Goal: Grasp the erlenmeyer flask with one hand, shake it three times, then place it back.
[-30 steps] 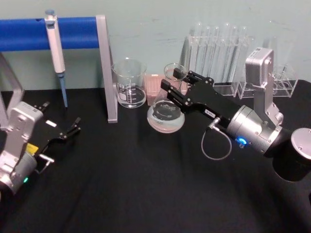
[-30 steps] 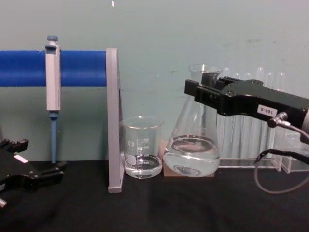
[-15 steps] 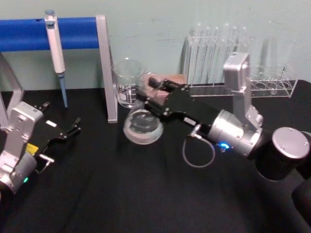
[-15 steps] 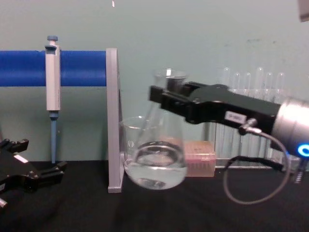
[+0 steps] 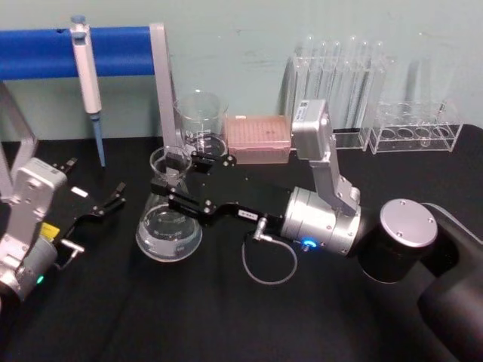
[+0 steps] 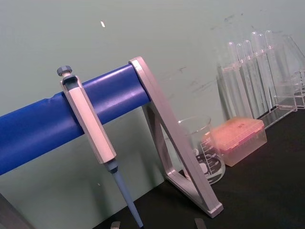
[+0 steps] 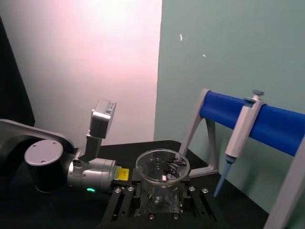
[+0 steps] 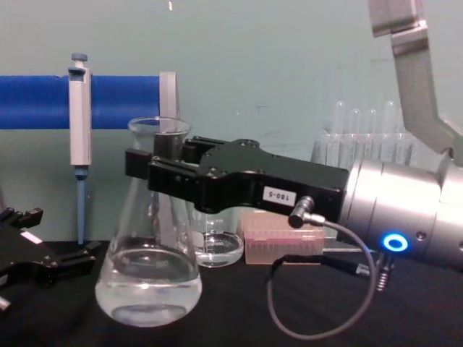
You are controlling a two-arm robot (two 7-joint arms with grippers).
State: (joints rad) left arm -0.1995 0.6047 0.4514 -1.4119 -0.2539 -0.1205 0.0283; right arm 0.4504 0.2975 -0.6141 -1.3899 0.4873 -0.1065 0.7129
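Flask (image 5: pixel 169 226) and right hand (image 5: pixel 179 182) meet at the neck. The two black fingers pinch the glass just under the rim, one on each side, and the wide base hangs straight below them. The flask's long axis stands upright, close to square with the forearm, which reaches in level from the robot's right. In the chest view the liquid lies flat in the base, and the base sits low over the black surface (image 5: pixel 226 317); whether it touches I cannot tell. The flask is toward the left of the surface, in front of the grey post (image 5: pixel 160 83), with the beaker (image 5: pixel 201 128) and pink box (image 5: pixel 259 138) behind and to its right. The left hand (image 5: pixel 106 204) rests near it, fingers spread and holding nothing. As I judge it, a shake should run side to side with the neck kept up, and a leftward swing has little room before the idle hand.
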